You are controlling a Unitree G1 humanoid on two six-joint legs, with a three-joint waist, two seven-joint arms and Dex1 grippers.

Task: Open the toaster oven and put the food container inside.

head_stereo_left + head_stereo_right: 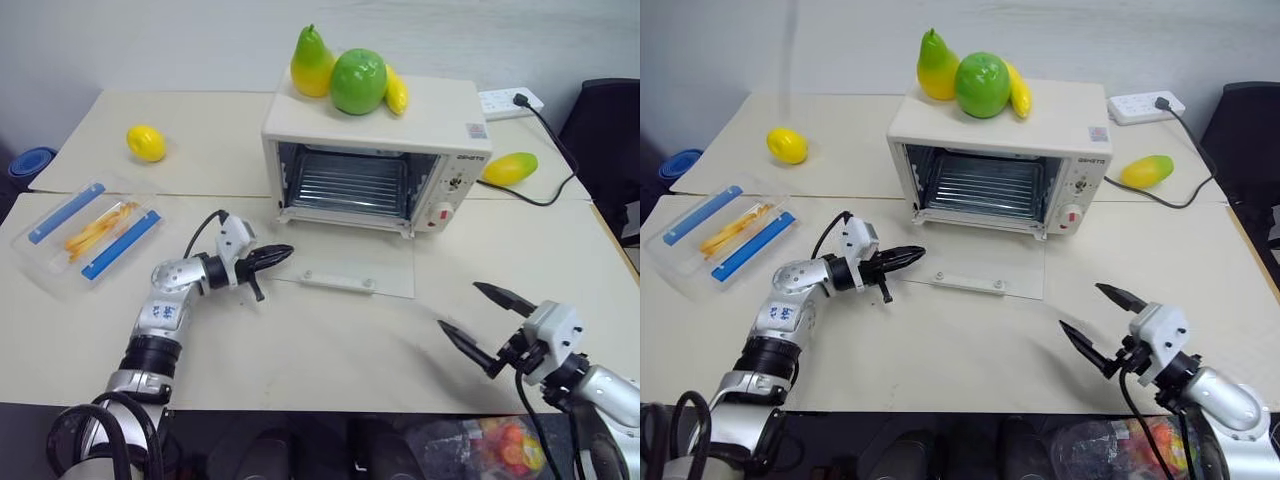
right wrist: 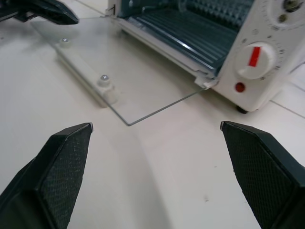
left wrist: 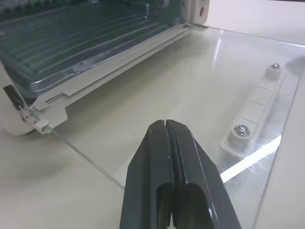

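The cream-white toaster oven (image 1: 455, 120) stands at the back middle of the table with its glass door (image 1: 350, 268) folded down flat and its wire rack (image 1: 350, 185) showing. The food container (image 1: 88, 235), clear with two blue strips and yellow sticks inside, lies at the left. My left gripper (image 1: 285, 250) is shut with nothing in it, its tips at the door's left front corner, and it is seen close over the glass (image 3: 164, 126). My right gripper (image 1: 488, 322) hangs open over the table at the front right, facing the oven (image 2: 155, 131).
A pear, a green apple and a banana (image 1: 345, 75) sit on top of the oven. A lemon (image 1: 146, 143) lies at the back left, a mango (image 1: 510, 168) right of the oven. A power strip (image 1: 510, 101) and black cable (image 1: 555, 150) run at the back right.
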